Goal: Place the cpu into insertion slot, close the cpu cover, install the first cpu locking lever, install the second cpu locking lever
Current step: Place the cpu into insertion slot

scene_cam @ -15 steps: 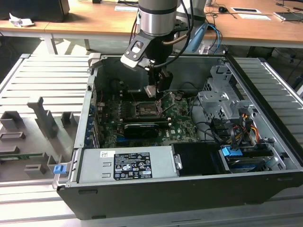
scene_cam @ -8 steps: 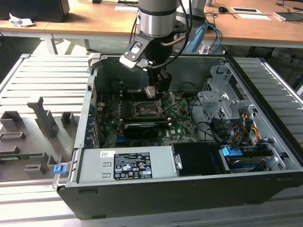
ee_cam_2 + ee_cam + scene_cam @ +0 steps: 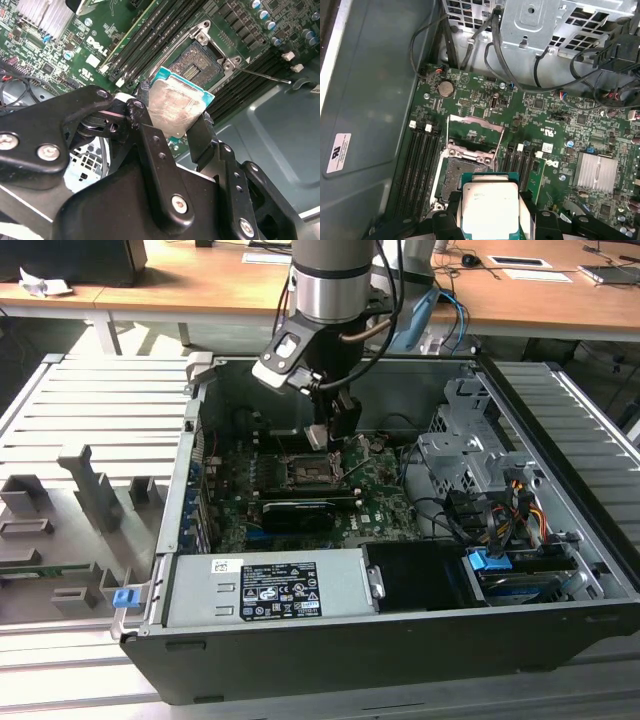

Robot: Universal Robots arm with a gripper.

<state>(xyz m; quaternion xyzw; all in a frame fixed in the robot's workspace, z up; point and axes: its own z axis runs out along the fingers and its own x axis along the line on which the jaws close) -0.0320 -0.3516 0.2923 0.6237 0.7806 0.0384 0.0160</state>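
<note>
My gripper (image 3: 330, 435) is shut on the cpu (image 3: 318, 437), a small square chip with a silvery top, and holds it by two opposite edges. In both wrist views the cpu (image 3: 175, 107) (image 3: 490, 207) hangs a little above the motherboard, just beside the open insertion slot (image 3: 197, 62) (image 3: 456, 176). The black fingers (image 3: 145, 115) press on its sides. The cpu cover (image 3: 470, 121) stands swung open at the slot's far end. A thin locking lever (image 3: 265, 76) sticks out unlatched beside the slot.
The open computer case (image 3: 560, 530) lies on a ribbed grey table. Inside are a grey power supply (image 3: 265, 590), a metal drive cage (image 3: 470, 455) with cables, a long black card (image 3: 298, 512), memory slots (image 3: 420, 165) and a finned heatsink (image 3: 597, 172).
</note>
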